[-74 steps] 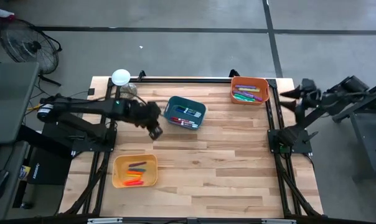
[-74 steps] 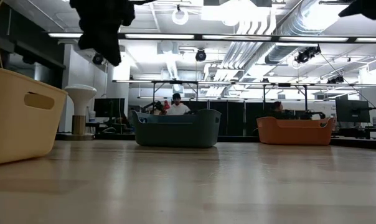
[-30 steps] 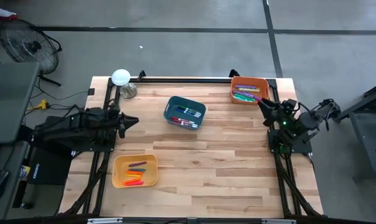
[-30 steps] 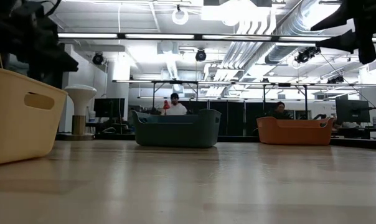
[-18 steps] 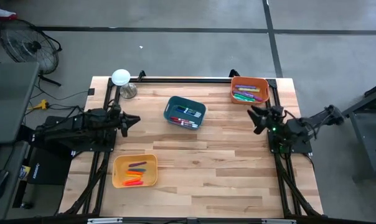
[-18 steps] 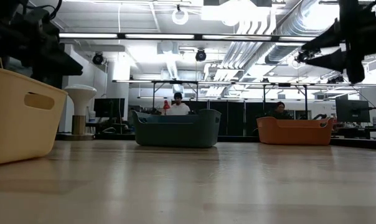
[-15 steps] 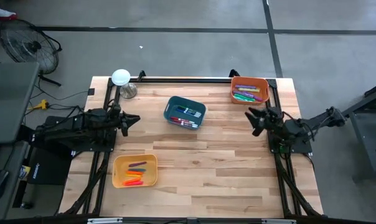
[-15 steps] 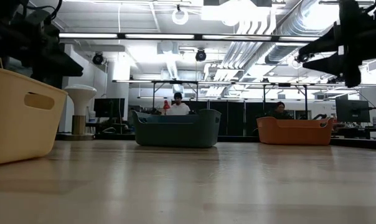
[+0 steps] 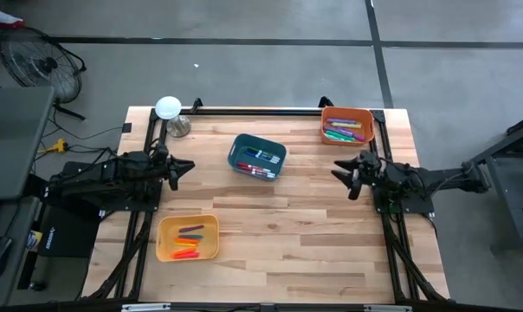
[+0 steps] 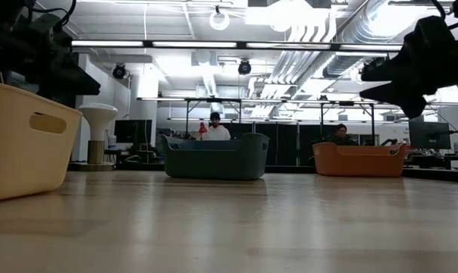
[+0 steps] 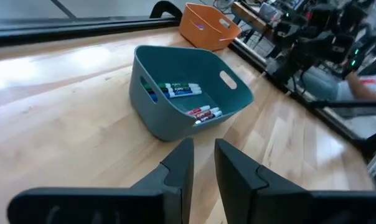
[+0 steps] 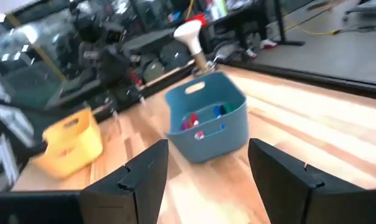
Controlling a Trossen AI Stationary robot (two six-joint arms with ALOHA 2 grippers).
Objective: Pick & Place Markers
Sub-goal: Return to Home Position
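Markers lie in three bins: red, blue and green ones point(image 11: 183, 92) in the teal bin point(image 9: 259, 157) at the table's middle far part, several point(image 9: 346, 130) in the orange bin point(image 9: 347, 126) at the far right corner, and orange and red ones point(image 9: 189, 243) in the yellow bin point(image 9: 188, 237) near the front left. My left gripper point(image 9: 190, 165) hovers left of the teal bin, fingers only a narrow gap apart point(image 11: 203, 146), nothing between them. My right gripper point(image 9: 341, 173) hovers right of the teal bin, half open point(image 12: 206, 152) and empty, pointing at it.
A white mushroom-shaped object point(image 9: 168, 108) stands at the far left corner. Black frame rails point(image 9: 261, 110) run along the far edge and both sides. Bare wood point(image 9: 287, 234) lies between the bins and the near edge. People point(image 10: 214, 129) sit in the room behind.
My right gripper has swung from beside the orange bin toward the table's near and left, sinking lower and turning its open fingers toward the teal bin. My left gripper has pulled back toward the table's left side.
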